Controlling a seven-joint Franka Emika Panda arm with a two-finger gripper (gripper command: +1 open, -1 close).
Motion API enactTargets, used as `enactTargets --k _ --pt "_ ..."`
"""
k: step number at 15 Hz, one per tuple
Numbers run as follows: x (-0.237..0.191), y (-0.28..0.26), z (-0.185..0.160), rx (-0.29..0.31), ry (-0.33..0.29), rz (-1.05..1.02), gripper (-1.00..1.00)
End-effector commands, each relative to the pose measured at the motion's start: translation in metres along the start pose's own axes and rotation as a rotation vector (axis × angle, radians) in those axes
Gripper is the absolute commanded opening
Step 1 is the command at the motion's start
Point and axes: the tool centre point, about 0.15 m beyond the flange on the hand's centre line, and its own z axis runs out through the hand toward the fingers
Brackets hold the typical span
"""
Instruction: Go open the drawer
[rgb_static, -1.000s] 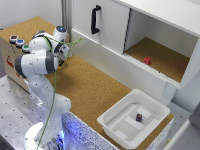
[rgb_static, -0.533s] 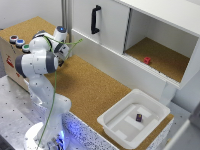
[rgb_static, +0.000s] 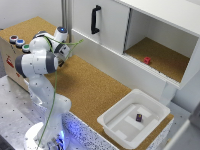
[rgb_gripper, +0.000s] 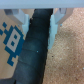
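Pale fingers of the gripper stand apart on either side of a black handle bar and press on it. Beside the bar, a blue-and-white marker sits on a brown front; on the other side lies the cork table top. In the exterior view the arm bends toward the wooden drawer box at that view's left, topped with coloured buttons. Well apart, at the right, stand a white cabinet with a black door handle, a red block in its open compartment, and a white tray holding a small dark object
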Motion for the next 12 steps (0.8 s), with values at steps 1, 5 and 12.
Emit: enactTargets --k 1,5,12 --pt "-0.014 0.05 0.016 0.082 0.014 0.04 -1.0" --pt "-0.013 0.092 0.005 0.113 0.021 0.029 -1.0" --pt "-0.018 0.169 -0.012 0.12 0.016 0.066 -1.0"
